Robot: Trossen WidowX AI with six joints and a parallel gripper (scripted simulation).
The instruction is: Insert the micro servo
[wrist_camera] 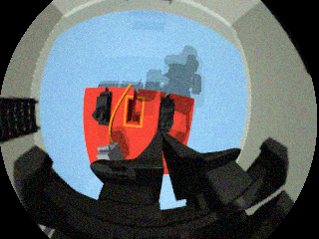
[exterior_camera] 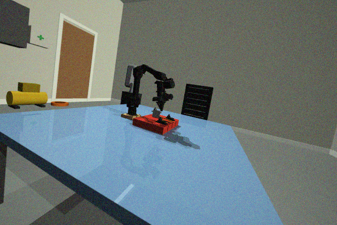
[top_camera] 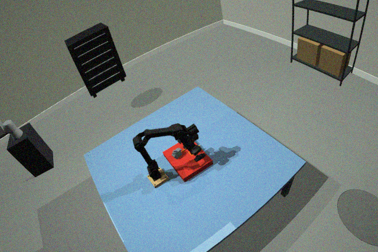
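The loose micro servo (top_camera: 176, 153) (exterior_camera: 156, 113) (wrist_camera: 110, 150) is grey and stands on the red deck (top_camera: 185, 174) (exterior_camera: 148, 127) (wrist_camera: 95, 134), outside the pocket. Its orange cable (wrist_camera: 111, 119) runs across the deck towards the far edge in the wrist view, left of the pocket. The empty pocket (wrist_camera: 134, 115) is dark, inside a yellow-orange outline (wrist_camera: 143, 112), between two black servos. My gripper (exterior_camera: 161, 110) (wrist_camera: 159, 133) is shut and empty, pointing down above the deck. In the wrist view its tips appear to the right of the loose servo. The pocket's side notch is hard to make out.
Two seated black servos (wrist_camera: 103, 109) (wrist_camera: 166, 114) stick up from the deck on either side of the pocket. The deck lies on the blue table (top_camera: 195, 209) (exterior_camera: 190, 178), in front of the arm's tan base plate (top_camera: 158, 181) (exterior_camera: 126, 116).
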